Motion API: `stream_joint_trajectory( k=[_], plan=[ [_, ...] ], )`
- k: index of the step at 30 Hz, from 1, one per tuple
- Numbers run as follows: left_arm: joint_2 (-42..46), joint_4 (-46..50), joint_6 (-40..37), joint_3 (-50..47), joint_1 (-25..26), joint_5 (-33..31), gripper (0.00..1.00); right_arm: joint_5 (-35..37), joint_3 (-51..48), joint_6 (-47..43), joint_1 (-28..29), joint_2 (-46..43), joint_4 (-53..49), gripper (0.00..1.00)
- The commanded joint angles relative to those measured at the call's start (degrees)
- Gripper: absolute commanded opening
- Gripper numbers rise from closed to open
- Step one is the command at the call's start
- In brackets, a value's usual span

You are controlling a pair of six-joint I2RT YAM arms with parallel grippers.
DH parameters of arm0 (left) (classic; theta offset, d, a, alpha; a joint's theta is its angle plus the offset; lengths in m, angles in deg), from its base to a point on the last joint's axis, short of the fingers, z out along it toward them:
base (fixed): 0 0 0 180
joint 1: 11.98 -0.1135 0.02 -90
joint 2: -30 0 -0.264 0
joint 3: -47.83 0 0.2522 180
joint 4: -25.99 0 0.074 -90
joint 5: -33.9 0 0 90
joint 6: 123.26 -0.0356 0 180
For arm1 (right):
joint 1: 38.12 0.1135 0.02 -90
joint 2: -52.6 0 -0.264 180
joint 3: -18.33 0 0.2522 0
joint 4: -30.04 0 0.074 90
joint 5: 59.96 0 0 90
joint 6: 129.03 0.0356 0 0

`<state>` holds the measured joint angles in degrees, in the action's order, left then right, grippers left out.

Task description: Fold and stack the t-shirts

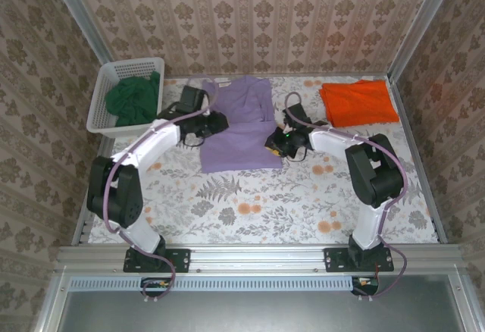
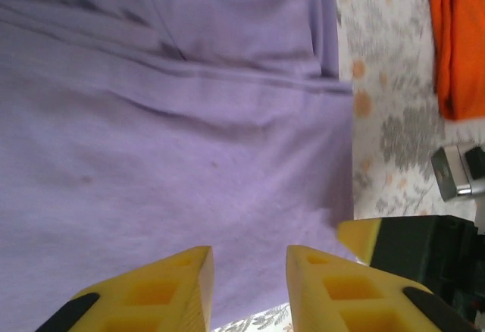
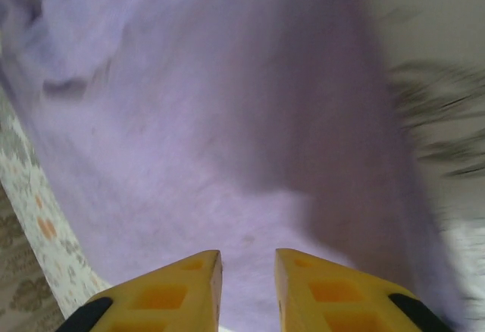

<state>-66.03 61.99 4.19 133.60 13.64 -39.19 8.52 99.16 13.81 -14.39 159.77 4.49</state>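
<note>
Floral tablecloth [image 1: 250, 203]: lilac t-shirt [image 1: 239, 131] looks limp, light; I'd pinch edge corners. Left gripper [image 2: 248, 255], right gripper [image 3: 248, 258] jaws slightly apart, holding nothing.

In the top view the left gripper [image 1: 218, 123] hides part of the left edge of the purple t-shirt [image 1: 241, 131], and the right gripper [image 1: 279, 141] hides part of its right edge; both sets of fingertips are too small and dark there to read. The green t-shirt [image 1: 135, 98] lies bunched in the white basket [image 1: 102, 118], its lower part behind the wall. From the left wrist the orange t-shirt [image 2: 458, 44] is cut by the right edge, and the purple cloth runs off the top and left. The right wrist view is smeared down its right side, the tablecloth [image 3: 447, 142] print a blur.
</note>
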Motion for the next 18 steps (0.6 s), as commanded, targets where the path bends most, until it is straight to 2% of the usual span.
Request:
stream_joint_trajectory(
  k=[1, 3, 10, 18],
  plan=[
    [-4.71, -2.87, -0.5, -2.42, 1.89, 1.29, 0.28, 0.15, 0.28, 0.0, 1.99, 1.17, 4.25, 0.25],
    [-6.46, -3.7, -0.18, -3.58, 2.57, 1.53, 0.27, -0.59, -0.11, 1.13, 2.65, 2.48, 4.63, 0.25],
    [-6.58, -3.41, -2.67, -12.39, 2.45, -4.33, 0.28, 0.41, -6.57, -0.08, 3.78, 2.75, 2.68, 0.27],
    [0.22, -5.02, -2.52, -24.73, 4.1, -3.72, 0.3, 2.59, -18.97, -2.09, 4.42, -3.51, 2.02, 0.28]
  ],
)
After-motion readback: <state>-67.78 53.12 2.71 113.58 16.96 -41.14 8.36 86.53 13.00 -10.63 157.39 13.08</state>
